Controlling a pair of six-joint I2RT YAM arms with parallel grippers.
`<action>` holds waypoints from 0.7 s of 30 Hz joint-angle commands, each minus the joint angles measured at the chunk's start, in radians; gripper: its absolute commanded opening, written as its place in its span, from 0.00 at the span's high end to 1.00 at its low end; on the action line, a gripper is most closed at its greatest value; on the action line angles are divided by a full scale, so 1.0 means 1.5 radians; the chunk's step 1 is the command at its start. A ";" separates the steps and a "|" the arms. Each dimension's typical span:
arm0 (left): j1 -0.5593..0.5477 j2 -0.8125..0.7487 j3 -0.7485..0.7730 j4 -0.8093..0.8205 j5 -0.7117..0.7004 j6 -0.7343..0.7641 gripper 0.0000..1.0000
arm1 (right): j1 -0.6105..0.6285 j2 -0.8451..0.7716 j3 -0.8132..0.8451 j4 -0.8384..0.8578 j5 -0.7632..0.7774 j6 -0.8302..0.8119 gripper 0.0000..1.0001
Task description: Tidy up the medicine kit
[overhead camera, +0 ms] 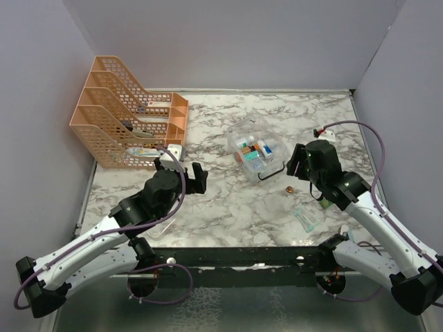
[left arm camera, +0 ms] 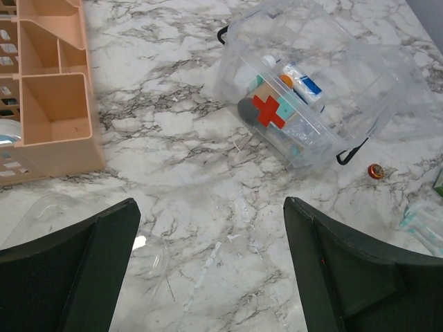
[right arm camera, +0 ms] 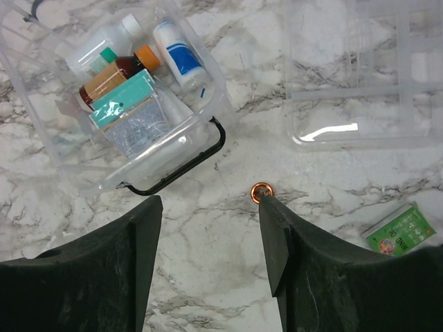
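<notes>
Right wrist crops the medicine kit at its far corner; near it you see an orange ring, perhaps a cap. Your left gripper and right gripper both gape, empty.

Medicine kit right of file rack

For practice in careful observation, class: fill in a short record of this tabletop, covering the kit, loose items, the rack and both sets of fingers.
kit: medicine kit, clear box with black handle, mid-table
contents: bottles, small boxes, a red cross
loose items: small copper-coloured round piece; green packet
rack: orange mesh rack, far left
left fingers: apart, holding nothing
right fingers: apart, holding nothing
</notes>
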 commanded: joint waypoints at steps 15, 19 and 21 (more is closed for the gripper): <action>0.007 0.148 0.035 -0.007 0.086 -0.053 0.06 | -0.027 0.038 -0.076 -0.029 0.094 0.155 0.42; 0.013 0.182 0.032 -0.007 0.107 -0.068 0.06 | -0.030 0.000 -0.150 -0.043 0.099 0.248 0.44; 0.016 0.191 0.030 -0.001 0.114 -0.071 0.06 | -0.031 -0.010 -0.185 -0.035 0.089 0.281 0.44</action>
